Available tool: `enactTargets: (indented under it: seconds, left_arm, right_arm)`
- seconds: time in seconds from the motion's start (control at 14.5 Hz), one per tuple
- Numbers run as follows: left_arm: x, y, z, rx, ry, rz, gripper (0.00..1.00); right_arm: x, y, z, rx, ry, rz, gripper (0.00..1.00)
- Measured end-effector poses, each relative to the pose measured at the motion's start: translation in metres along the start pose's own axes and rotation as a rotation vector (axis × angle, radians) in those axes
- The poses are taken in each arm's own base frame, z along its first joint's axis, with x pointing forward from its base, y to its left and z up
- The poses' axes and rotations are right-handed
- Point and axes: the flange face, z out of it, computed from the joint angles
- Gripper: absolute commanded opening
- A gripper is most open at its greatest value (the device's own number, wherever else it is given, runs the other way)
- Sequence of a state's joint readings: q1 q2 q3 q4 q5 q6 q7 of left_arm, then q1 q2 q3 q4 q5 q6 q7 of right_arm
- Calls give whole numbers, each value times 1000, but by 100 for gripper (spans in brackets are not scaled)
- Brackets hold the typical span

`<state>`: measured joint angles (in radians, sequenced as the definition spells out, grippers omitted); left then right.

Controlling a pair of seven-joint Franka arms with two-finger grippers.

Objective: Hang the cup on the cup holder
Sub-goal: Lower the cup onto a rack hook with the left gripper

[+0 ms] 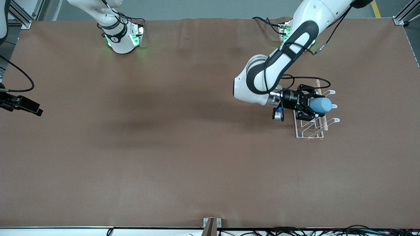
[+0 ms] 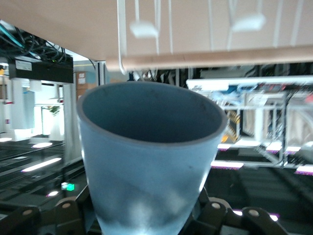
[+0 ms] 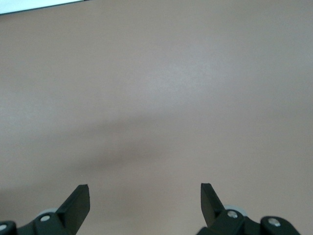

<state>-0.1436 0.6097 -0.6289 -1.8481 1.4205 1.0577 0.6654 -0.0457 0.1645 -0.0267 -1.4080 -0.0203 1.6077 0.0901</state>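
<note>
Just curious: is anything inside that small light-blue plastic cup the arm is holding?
The light-blue plastic cup in the left gripper looks empty as far as its mouth shows; its bottom is in shadow.

The cup holder [image 1: 311,126] is stood on the surface [image 1: 164,157] toward the left arm's end. The cup [image 1: 321,105] is held over it upside down by the left gripper [image 1: 311,106], seemingly just beside the rack's rod [image 2: 220,57]. The right gripper [image 3: 144,200] is kept over bare surface at the right arm's end, jaws apart.

one cup [image 1: 321,105] (light blue), one cup holder [image 1: 310,131], two arms
</note>
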Motion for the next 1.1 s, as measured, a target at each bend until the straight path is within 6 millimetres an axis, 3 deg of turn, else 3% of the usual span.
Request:
enactTargets:
  seconds: [0.21, 0.62, 0.83, 0.89, 1.03, 1.1]
  left_arm:
    - [43, -1, 15, 14, -115, 51, 1]
    - [50, -4, 22, 23, -156, 71, 1]
    - [62, -3, 24, 26, -159, 91, 6]
    - [67, -2, 25, 25, -160, 99, 13]
    - [76, -1, 27, 24, -161, 107, 41]
    - [79, 0, 27, 25, -160, 95, 50]
  right_arm:
    - [0, -4, -2, 1, 7, -10, 100]
    - [0, -4, -2, 1, 7, -10, 100]
    - [0, -3, -2, 1, 7, -10, 100]
    - [0, -3, -2, 1, 7, -10, 100]
    - [0, -3, -2, 1, 7, -10, 100]
    - [0, -3, -2, 1, 7, -10, 100]
